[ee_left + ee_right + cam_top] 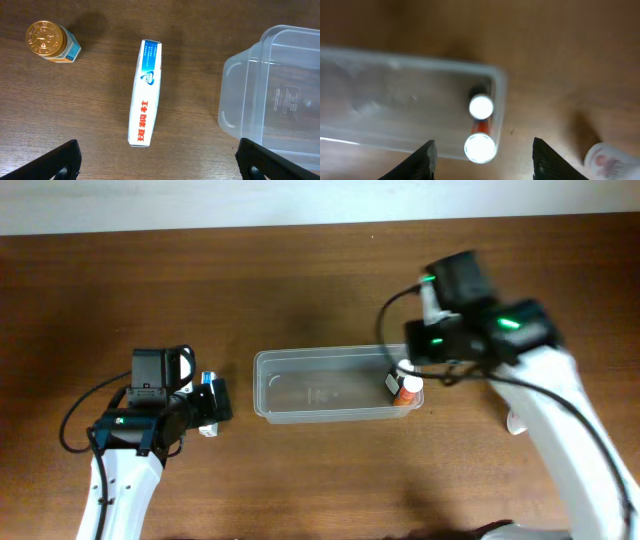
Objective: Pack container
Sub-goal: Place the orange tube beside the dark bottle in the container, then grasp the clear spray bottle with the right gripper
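Two bottles (pixel 481 106) sit in the container (pixel 268 388), right tool (pixel 483 150) spread above. Next, close your spread right tool on the white bottle to the right of the container.

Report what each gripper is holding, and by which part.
Nothing is held. The left gripper hangs open over the white box; the right gripper is open above two bottles in the container.

The surface (pixel 320 480) is dark brown wood, grained, with a dull satin finish. The container (pixel 227 107) is clear plastic, smooth and glossy, faintly clouded. The box (pixel 145 95) looks like thin card with a smooth printed coat. The jar (pixel 70 51) carries a lid (pixel 46 39) with a shiny gold metallic look. The left hand (pixel 157 155) has fingers (pixel 55 162) of matt black plastic.
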`<state>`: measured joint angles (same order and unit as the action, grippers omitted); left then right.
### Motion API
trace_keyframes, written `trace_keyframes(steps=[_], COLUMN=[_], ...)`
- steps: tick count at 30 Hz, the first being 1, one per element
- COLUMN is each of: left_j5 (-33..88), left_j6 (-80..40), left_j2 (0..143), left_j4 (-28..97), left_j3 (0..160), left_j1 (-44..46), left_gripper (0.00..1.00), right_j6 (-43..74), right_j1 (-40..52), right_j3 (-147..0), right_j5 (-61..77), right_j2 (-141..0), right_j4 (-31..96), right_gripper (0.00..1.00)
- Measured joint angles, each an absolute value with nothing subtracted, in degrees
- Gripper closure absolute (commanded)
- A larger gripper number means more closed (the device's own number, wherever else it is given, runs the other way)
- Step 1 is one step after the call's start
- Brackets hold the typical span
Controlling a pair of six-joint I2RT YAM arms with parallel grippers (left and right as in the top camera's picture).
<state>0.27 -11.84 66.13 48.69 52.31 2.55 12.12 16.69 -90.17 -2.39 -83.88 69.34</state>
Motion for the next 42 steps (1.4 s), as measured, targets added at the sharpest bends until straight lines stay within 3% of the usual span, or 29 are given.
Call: trace_keyframes(steps=[5,9,14,25,26,29,42], left_j5=[0.27,0.27,0.27,0.27,0.27,0.27,0.27], left_j6=[-11.84,-11.84,-11.84,-11.84,-11.84,-11.84,-11.84], left_j2=[66.13,66.13,66.13,66.13,66.13,66.13,66.13], left_j4=[48.69,48.66,48.66,48.69,48.69,48.66,48.66], left_j3=[52.31,52.31,52.31,52.31,52.31,52.31,52.31], left_j1=[2.55,2.55,2.55,2.55,2.55,2.55,2.55], left_gripper=[0.00,0.00,0.01,0.01,0.00,0.01,0.01], right_j6=[12.51,12.69,12.08,10.04,10.04,9.72,9.43], right_j1=[2.76,-12.03,-22.61,-25.61,-25.61,-25.61,-25.61], right_j3=[-91.64,-90.17,-83.02,-76.05,-76.05,-76.05,-76.05], right_j5=[-3.01,-3.36,-1.54,2.00,2.00,1.98,1.54], right_j2=[-77.82,-80.18,-83.40,-92.03,-92.62,-93.51,-93.56], right_j4=[74.22,78.37,77.52,73.34,73.12,72.34,72.31], right_gripper=[0.30,0.28,0.28,0.29,0.30,0.48,0.72])
